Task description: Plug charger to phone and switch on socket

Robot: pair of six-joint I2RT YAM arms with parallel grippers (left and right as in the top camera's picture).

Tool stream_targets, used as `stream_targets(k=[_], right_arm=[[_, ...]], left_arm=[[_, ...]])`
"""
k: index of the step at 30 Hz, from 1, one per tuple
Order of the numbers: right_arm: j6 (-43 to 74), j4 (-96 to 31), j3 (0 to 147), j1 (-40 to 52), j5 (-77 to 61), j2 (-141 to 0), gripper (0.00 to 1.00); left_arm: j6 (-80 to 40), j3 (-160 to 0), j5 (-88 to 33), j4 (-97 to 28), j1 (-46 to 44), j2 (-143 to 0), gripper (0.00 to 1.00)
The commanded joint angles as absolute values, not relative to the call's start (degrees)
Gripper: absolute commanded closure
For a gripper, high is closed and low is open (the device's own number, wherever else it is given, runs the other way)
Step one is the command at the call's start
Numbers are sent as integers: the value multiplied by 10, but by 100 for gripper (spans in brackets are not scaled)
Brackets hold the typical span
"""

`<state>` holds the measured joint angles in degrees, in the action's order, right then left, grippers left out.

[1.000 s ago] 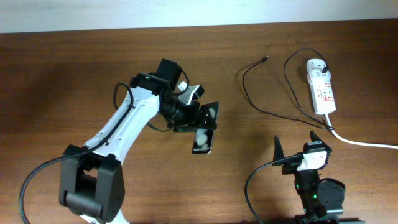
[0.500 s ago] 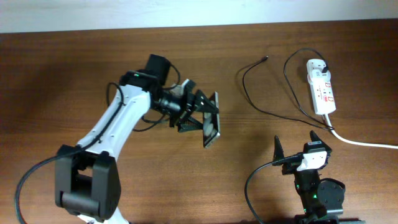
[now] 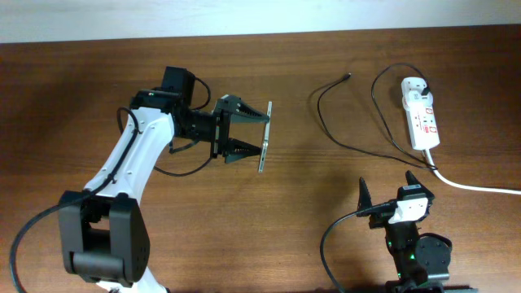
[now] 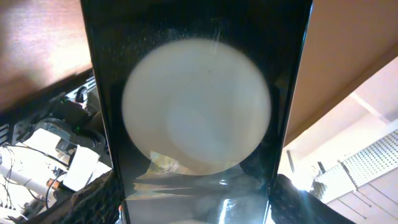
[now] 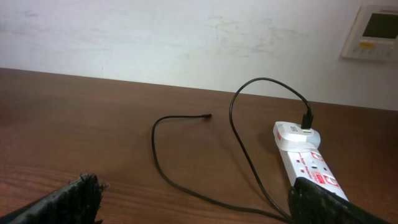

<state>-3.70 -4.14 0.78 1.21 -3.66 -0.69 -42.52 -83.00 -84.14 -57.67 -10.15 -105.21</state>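
My left gripper (image 3: 259, 137) is shut on the black phone (image 3: 264, 137) and holds it on edge above the table's middle. In the left wrist view the phone (image 4: 196, 106) fills the frame, with a large white circle on it. The black charger cable (image 3: 346, 138) lies on the table at the right, its connector tip (image 3: 348, 76) free and its plug (image 3: 424, 85) in the white socket strip (image 3: 421, 114). The cable (image 5: 186, 174), tip (image 5: 208, 116) and strip (image 5: 305, 158) also show in the right wrist view. My right gripper (image 3: 389, 192) is open and empty at the front right.
The strip's thick white cord (image 3: 476, 185) runs off the right edge of the wooden table (image 3: 98, 98). A white wall with a wall panel (image 5: 373, 31) stands behind the table.
My left gripper has lifted the phone, swung it back, and turned it from face-up to on edge. The right arm has not moved.
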Motion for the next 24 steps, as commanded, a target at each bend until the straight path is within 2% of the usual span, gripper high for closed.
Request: stream_targets(k=[1, 13, 20, 22, 24], right_arm=[[-41, -41, 3, 15, -33, -3, 1], [-41, -41, 3, 15, -33, -3, 1], [-32, -40, 3, 15, -61, -3, 1], [64, -36, 3, 15, -111, -3, 1], [211, -31, 3, 15, -159, -3, 1]], left_arm=[[-429, -831, -877, -577, -98, -1043, 57], [-428, -831, -872, -577, -98, -1043, 62], [-428, -831, -820, -576, -98, -1043, 62], [-429, -831, -810, -575, -98, -1043, 62], [-428, -831, -809, -574, -98, -1043, 63]])
